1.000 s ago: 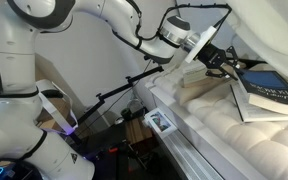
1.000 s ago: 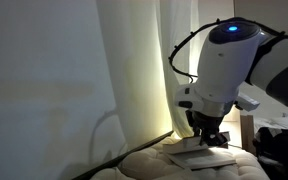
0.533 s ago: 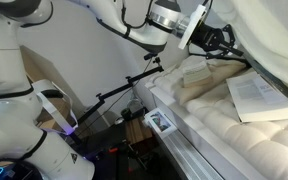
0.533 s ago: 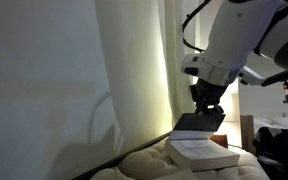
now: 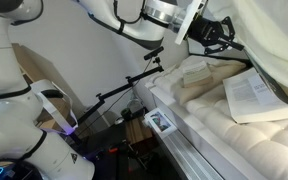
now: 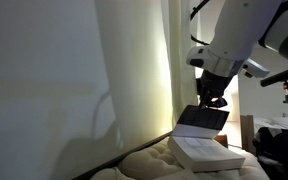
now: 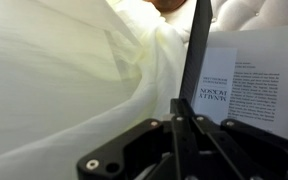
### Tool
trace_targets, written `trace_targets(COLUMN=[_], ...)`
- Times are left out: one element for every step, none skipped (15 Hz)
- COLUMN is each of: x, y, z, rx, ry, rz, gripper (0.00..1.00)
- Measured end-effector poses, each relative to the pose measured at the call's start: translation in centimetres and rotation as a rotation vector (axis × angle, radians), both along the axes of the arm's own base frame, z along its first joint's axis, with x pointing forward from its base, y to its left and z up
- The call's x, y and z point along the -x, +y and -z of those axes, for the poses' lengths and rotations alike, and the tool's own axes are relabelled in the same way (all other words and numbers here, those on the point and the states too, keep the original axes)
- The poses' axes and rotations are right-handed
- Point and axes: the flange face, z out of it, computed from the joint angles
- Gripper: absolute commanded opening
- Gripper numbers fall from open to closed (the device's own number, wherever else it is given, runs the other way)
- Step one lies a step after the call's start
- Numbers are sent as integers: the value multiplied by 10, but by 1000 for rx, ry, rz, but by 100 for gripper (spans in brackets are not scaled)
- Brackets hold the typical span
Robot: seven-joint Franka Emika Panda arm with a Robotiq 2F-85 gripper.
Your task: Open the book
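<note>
On quilted cream bedding [image 5: 219, 130] lies the thick book [image 5: 256, 95]. Above it, we find the gripper [image 6: 212, 100] pinching its stiff dark cover [image 7: 196, 45].

The book [image 5: 252, 97] lies open on the cream quilted bedding [image 5: 209, 125], its thick white page block flat. In an exterior view its dark cover [image 6: 203, 120] stands raised, tilted above the pages. The wrist view shows that cover edge-on beside a printed white title page [image 7: 239, 85].

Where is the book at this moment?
The book lies open on the cream bedding at the right of an exterior view, and the pincer holds its dark cover raised.
</note>
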Motion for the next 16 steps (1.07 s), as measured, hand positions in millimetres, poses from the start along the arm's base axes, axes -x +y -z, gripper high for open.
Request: trace_targets(x=[0,0,1,1,1,1,1,1,1,1,1,1,1,1,1,2], y=[-1,-1,-1,-1,-2,-3,-4,-6,-6,-7,-7,-7,-6,-6,-6,-5], z=[1,1,2,3,4,5,5,6,7,7,8,8,8,8,9,9], rx=[0,-2,-8,-14,-21,-27,-33,-45,-58,-68,-79,-89,-97,-102,-104,-106], ry=[1,2,3,4,5,6,6,6,7,8,7,6,6,6,7,7], rz=[0,-1,-4,-7,-10,-11,-13,-17,-19,-22,-24,-28,-29,-31,-33,-33], gripper=[0,0,0,0,0,0,0,0,0,0,0,0,0,0,1,5])
